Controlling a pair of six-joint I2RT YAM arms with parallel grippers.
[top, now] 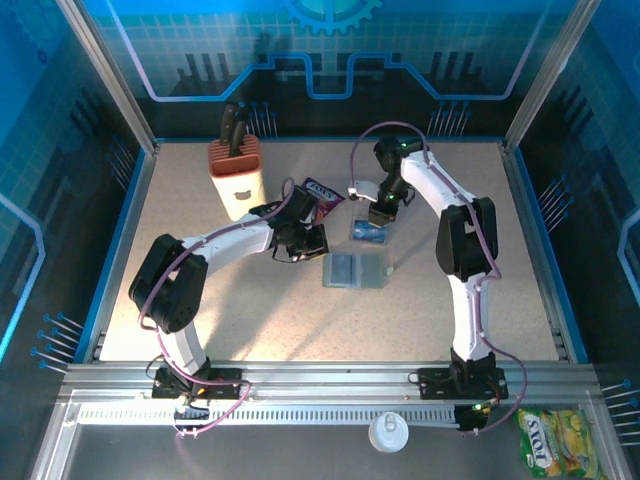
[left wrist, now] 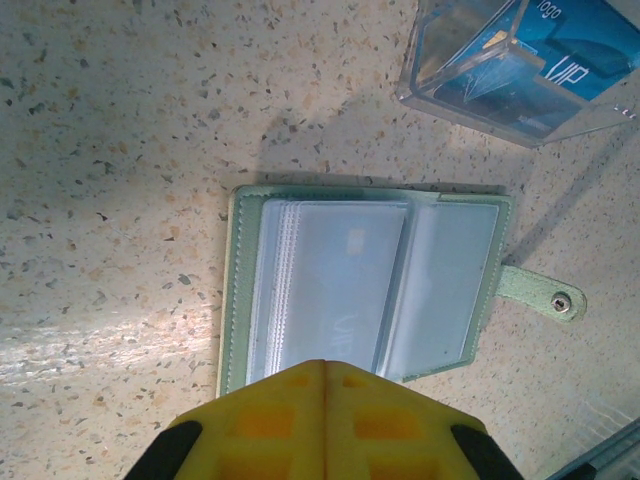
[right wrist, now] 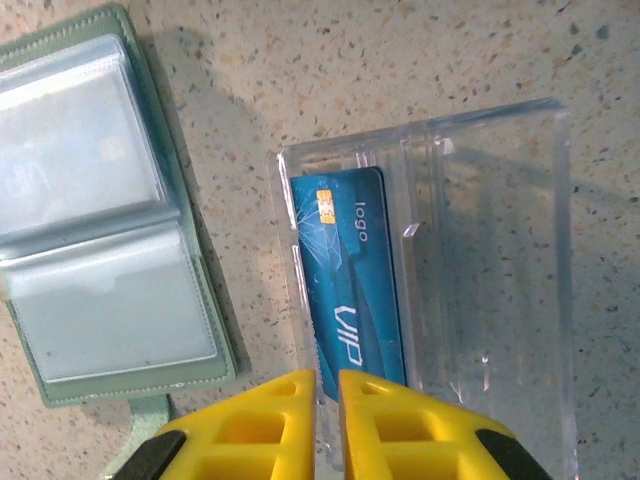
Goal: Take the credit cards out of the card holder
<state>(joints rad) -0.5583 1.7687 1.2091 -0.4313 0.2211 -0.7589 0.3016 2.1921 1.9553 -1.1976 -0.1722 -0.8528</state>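
Other things on the speckled bench [top: 250, 320]
A clear plastic box [right wrist: 490, 250] lies just ahead of the right fingers [right wrist: 285, 420]; a purple snack packet [top: 322, 195] lies just beyond the left fingers [left wrist: 270, 425], and a knife block [top: 236, 175] stands farther to their left.

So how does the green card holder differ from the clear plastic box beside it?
The card holder lies open flat, grey-green with cloudy sleeves; the clear box is see-through with raised walls. The card holder has a snap tab; the clear box has none. Both rest on the speckled table.
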